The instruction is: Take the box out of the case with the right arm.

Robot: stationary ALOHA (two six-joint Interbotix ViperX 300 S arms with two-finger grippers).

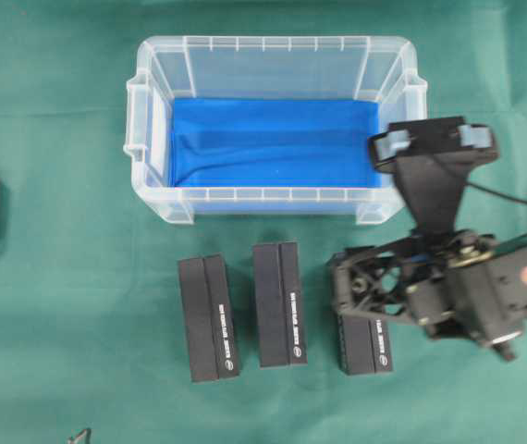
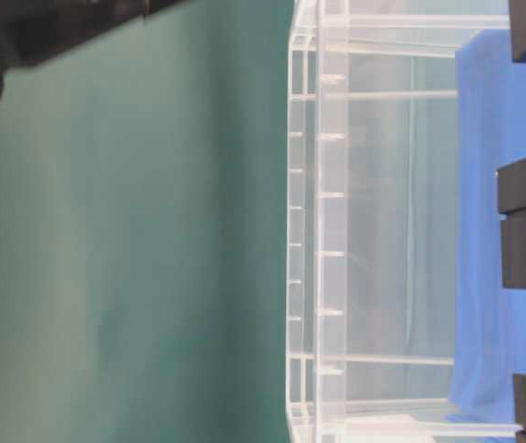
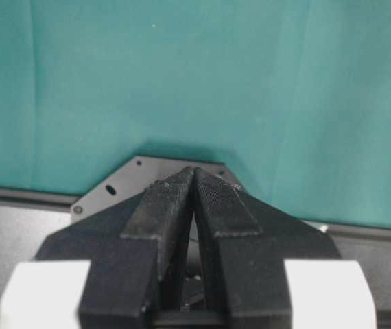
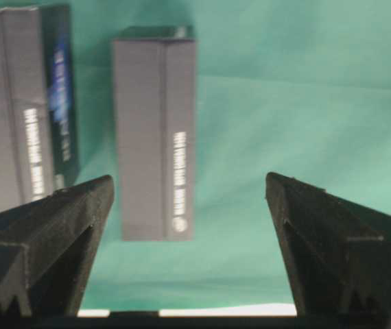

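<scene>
box (image 4: 154, 133) ahead of open right pincer (image 4: 188, 199) (apart)

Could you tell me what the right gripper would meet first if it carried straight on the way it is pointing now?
Probably the black box lying on the green cloth, just ahead of the open right gripper, though depth is unclear.

Overhead looks straight down; table-level sits sideways against the case (image 2: 337, 221).

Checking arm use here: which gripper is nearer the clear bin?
Right. The right gripper hangs open over the black boxes just in front of the bin; the left gripper is shut, over its own base, bin out of view.
</scene>
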